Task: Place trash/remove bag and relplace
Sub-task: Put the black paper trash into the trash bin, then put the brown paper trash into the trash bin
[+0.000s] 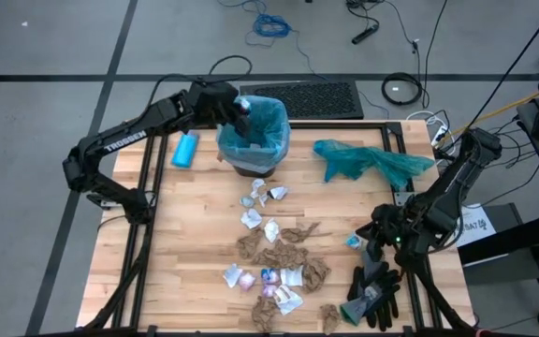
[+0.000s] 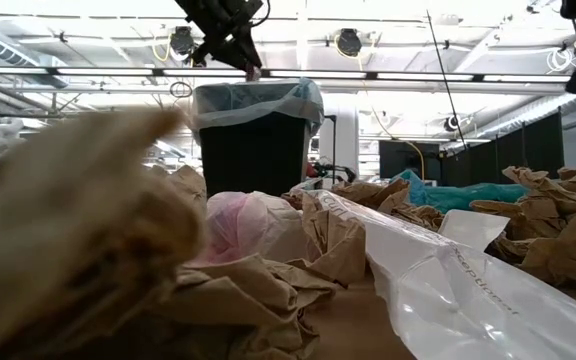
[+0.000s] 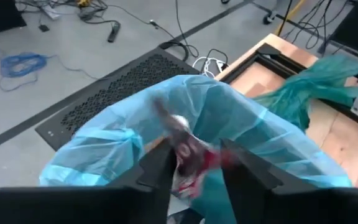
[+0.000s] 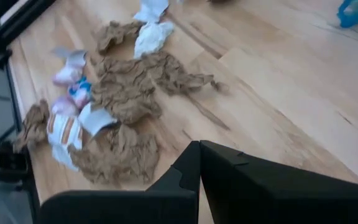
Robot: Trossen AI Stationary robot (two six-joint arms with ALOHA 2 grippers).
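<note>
While the right gripper (image 4: 199, 163) moves pinched together near the right edge, the left gripper (image 3: 194, 165) grips a wrapper (image 3: 188, 155) over the bag (image 1: 260, 126) near the far edge.

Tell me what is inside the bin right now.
The pale blue bag lines the bin and folds over its rim. The left gripper hangs over the opening, holding a red-and-white wrapper. The bottom is hidden by the gripper and bag.

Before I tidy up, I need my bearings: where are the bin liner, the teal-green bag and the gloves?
bin liner (image 1: 271, 120), high view, on its folded-over rim.
teal-green bag (image 1: 368, 161), high view, on its crumpled middle.
gloves (image 1: 374, 292), high view, on the dark fingers.
</note>
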